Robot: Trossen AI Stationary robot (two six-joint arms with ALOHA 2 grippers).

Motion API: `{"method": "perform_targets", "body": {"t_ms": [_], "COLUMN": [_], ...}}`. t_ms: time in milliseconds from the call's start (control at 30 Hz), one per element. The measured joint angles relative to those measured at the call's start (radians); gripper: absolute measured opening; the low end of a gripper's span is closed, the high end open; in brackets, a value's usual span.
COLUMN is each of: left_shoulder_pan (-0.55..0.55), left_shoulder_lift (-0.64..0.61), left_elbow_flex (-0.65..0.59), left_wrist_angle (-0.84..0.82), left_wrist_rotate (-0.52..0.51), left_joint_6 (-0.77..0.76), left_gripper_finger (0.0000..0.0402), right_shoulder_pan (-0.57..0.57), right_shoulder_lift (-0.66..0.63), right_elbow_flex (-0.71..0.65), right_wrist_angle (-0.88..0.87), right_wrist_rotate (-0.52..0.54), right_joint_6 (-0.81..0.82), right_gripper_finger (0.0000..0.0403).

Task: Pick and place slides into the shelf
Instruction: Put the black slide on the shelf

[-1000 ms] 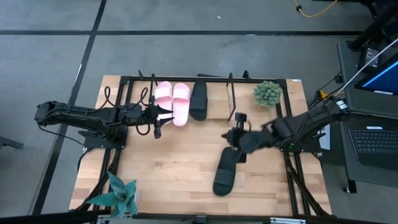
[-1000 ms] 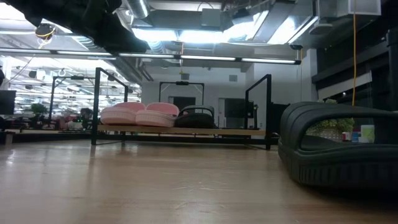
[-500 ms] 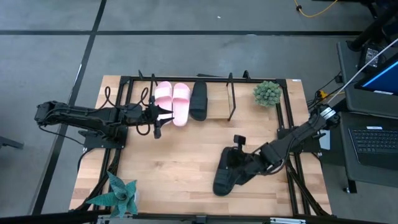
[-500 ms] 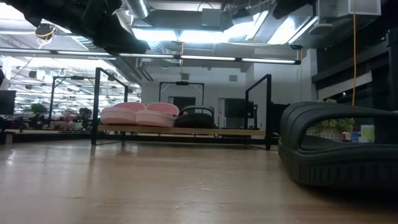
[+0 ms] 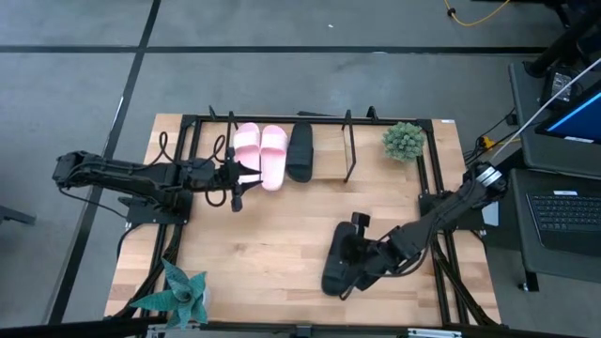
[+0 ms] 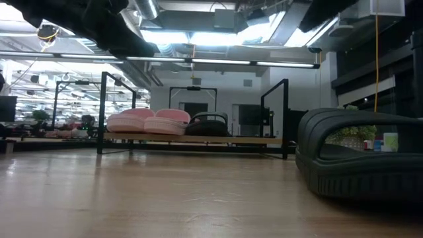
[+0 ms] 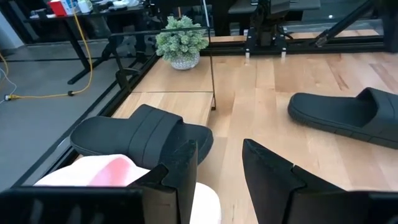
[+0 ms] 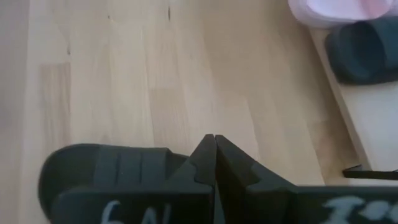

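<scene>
Near the table's front edge, the black slide [image 5: 338, 261] lies lengthwise toward the shelf [image 5: 329, 160], below the right gripper [image 5: 355, 255], whose fingers are pressed together; the left gripper [image 5: 235, 176] waits, spread.

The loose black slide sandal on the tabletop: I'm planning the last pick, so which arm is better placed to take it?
The right. Its claw hangs right over the black open-toe slide sandal lying on the wooden tabletop. The left claw waits far off by the pale pink sandals on the black metal shelf.
</scene>
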State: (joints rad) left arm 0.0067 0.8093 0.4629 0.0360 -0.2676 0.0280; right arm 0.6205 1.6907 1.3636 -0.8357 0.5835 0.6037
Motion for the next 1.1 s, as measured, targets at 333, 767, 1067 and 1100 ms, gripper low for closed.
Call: {"method": "perform_targets", "body": {"t_ms": [333, 767, 1067, 1100], "left_shoulder_pan": [-0.002, -0.002, -0.002, -0.002], "left_shoulder_lift": [0.0, 0.0, 0.0, 0.0], "left_elbow_flex": [0.0, 0.0, 0.0, 0.0], "left_wrist_angle": [0.0, -0.002, -0.006, -0.005], "left_wrist_rotate": [0.0, 0.0, 0.0, 0.0], "left_joint_6": [-0.002, -0.026, -0.026, -0.023], "left_gripper_finger": [0.0121, 0.0121, 0.0121, 0.0121], "right_shoulder_pan": [0.035, 0.13, 0.176, 0.176], "right_shoulder_lift": [0.07, 0.369, 0.567, 0.577], "right_elbow_flex": [0.02, 0.538, 0.759, 0.76], "right_wrist_angle": [-0.011, -0.459, -0.565, -0.572], "right_wrist_rotate": [-0.109, -0.131, -0.154, -0.17], "right_joint_6": [0.177, 0.379, 0.495, 0.499], "right_gripper_finger": [0.0007, 0.0003, 0.0003, 0.0003]}}
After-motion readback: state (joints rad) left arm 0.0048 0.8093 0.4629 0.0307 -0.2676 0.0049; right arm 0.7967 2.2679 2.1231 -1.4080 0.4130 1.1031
